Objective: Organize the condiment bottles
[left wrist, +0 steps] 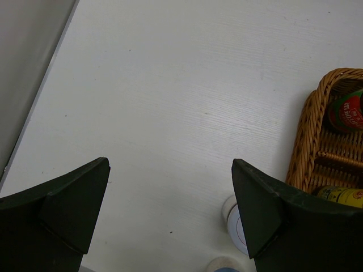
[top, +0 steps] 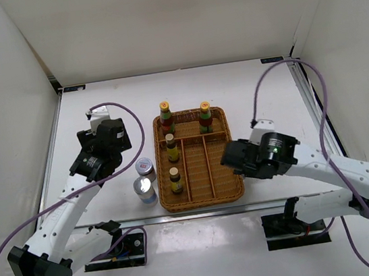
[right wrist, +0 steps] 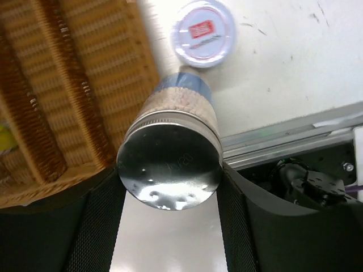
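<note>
My right gripper [right wrist: 169, 177] is shut on a squat silver-lidded jar [right wrist: 170, 161], gripped by its sides and tilted. A second jar [right wrist: 202, 33] with a red-marked white lid stands on the table just beyond it. In the top view the right gripper [top: 236, 159] sits at the wicker tray's right edge, with its jar hidden under the wrist. Two tall red-labelled bottles [top: 165, 116] [top: 205, 116] and two small brown bottles [top: 171, 146] [top: 175, 179] stand in the tray. Two jars [top: 145, 166] [top: 145, 189] stand left of it. My left gripper [left wrist: 170, 192] hangs open and empty over the table beside them.
The brown wicker tray [top: 230, 185] has three long compartments, and all the bottles in it stand along its left and back. A metal rail [right wrist: 283, 141] marks the table's near edge, close to the held jar. White walls enclose the table on the left, back and right.
</note>
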Robot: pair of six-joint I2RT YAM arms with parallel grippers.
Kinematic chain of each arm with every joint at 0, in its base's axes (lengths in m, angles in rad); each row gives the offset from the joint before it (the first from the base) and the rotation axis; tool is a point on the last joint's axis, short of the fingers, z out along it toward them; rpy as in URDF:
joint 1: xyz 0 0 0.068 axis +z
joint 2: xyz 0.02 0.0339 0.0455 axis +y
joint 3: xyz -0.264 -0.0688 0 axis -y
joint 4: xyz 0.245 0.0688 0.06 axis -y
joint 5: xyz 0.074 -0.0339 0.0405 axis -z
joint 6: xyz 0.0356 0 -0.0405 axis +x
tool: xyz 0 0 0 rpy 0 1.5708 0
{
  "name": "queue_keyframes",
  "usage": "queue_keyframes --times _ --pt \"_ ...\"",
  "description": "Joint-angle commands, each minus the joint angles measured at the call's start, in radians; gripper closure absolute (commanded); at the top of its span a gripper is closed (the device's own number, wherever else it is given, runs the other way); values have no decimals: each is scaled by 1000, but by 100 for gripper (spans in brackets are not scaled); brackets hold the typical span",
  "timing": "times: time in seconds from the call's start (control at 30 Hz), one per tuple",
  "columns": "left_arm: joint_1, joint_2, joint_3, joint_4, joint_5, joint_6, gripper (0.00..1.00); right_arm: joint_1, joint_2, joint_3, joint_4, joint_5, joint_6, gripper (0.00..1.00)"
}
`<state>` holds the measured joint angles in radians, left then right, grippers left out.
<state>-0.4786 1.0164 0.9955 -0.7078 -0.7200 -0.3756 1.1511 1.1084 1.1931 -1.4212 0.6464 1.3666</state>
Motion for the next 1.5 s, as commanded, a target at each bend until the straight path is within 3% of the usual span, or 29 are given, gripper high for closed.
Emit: queue_keyframes --times 0.0,0.2,0.33,0.4,0.57,0.67,1.0,1.37,1.47 --pt "8 -35 6 -5 5 -9 0 90 97 194 -214 90 -44 100" --pt "8 -35 6 -5 5 -9 0 133 297 471 -194 271 -199 100" --pt "8 -35 6 -5 5 -9 0 122 350 523 78 329 -435 100" --pt "8 -35 6 -5 5 -9 0 75 363 467 193 308 -520 100" --pt "8 -35 6 -5 -6 -9 0 -60 372 240 605 79 -739 100" --pt "8 -26 6 -5 -6 -9 0 -73 351 185 721 52 -799 100" --pt "8 -6 6 -5 -6 -9 0 -73 340 267 746 26 -859 100" --pt "8 -6 6 -5 -6 -9 0 -73 364 253 916 -59 -952 100" --pt "8 -6 6 -5 -6 -9 0 -91 387 179 1002 -59 -965 100"
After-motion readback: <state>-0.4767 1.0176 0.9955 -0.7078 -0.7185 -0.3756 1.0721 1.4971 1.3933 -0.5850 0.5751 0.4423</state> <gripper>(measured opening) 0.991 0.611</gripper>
